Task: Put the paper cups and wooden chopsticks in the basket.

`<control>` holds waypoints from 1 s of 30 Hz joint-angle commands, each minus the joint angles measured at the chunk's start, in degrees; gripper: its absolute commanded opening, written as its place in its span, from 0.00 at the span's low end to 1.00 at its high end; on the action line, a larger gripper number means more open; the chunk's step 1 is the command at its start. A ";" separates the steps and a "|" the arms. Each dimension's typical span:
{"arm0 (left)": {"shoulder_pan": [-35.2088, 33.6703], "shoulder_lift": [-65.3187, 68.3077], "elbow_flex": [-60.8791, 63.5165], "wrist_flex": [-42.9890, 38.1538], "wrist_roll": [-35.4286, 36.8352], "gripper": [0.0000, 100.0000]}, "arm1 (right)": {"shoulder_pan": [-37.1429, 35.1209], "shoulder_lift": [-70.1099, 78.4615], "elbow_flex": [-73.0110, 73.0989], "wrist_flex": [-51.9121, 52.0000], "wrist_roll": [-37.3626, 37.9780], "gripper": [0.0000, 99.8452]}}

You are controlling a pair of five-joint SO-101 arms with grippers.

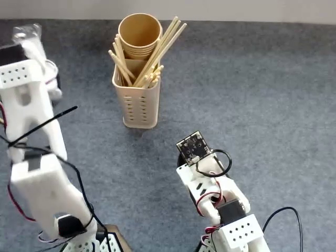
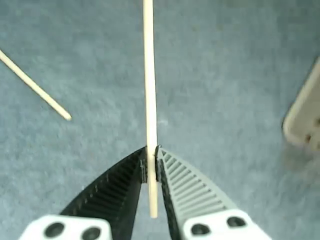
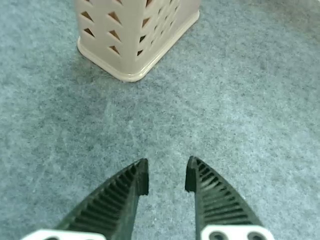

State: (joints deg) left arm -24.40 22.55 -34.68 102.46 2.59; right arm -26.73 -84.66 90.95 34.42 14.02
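Table surface: grey carpet (image 1: 262,94), short matted fibres. The basket (image 1: 139,107) stands upright toward the far side, left of centre. It is a tall beige plastic box with rounded corners and walls perforated in rows of small cut-outs. A stack of brown paper cups (image 1: 139,31) sits in its far part, round mouth up. A bundle of chopsticks (image 1: 163,44), pale straight slender wood, leans against the cups and fans out above the rim. The left arm (image 1: 31,131), blocky white plastic with black cabling, runs along the left side. The left gripper (image 2: 151,155) has its jaws pressed onto a held chopstick (image 2: 148,75), which is pinched near one end between a black and a grey finger (image 2: 185,185) (both ribbed). The rest of the stick juts out past the tips above the carpet. A loose chopstick (image 2: 35,85) lies on the carpet well apart from the held one. The right arm (image 1: 215,194) is near, right of centre. The right gripper (image 3: 166,176) has its ribbed jaws slightly spread with nothing between them, low over the carpet and pointed at the basket's base.
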 commanded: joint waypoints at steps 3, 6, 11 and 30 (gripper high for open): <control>-6.02 -9.89 23.16 -10.46 -6.33 0.06 | -0.40 -0.48 -0.22 -0.75 0.53 0.14; -11.65 -7.78 24.31 -11.69 -11.60 0.11 | -0.40 -0.48 -0.22 -0.75 0.53 0.14; -19.82 -6.20 24.13 -12.13 -18.99 0.11 | -0.40 -0.48 -0.22 -0.75 0.53 0.14; -26.33 14.37 7.16 -29.27 4.22 0.19 | -0.48 -0.48 -0.22 -0.75 0.53 0.14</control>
State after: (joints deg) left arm -52.35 32.75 -19.38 73.45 -1.01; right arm -26.73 -84.66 90.95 34.42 14.02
